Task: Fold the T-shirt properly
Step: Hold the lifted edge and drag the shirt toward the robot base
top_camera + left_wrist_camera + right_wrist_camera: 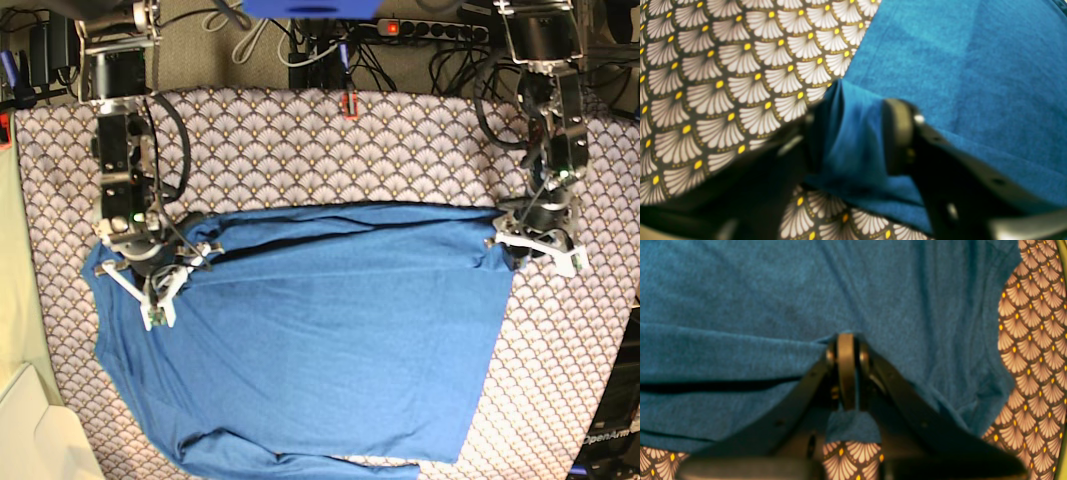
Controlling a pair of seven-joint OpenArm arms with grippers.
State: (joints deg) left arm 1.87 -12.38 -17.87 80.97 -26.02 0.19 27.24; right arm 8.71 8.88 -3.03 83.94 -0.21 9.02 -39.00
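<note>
The blue T-shirt (330, 330) lies spread over the patterned tablecloth (300, 150), its top edge folded over. In the base view my right gripper (152, 290) is raised over the shirt's left side. The right wrist view shows this gripper (846, 340) shut on a pinch of the T-shirt (740, 290), with a scrap of cloth sticking out behind the fingers. My left gripper (505, 245) is at the shirt's upper right corner. In the left wrist view its jaws (846, 133) stand apart, and a raised fold of the T-shirt (973, 66) sits loosely between them.
Cables and a power strip (430, 30) run along the far edge behind the table. A small red item (348, 103) sits at the back centre. A cream surface (30, 430) borders the table at the lower left. The shirt's bottom hem reaches the near edge.
</note>
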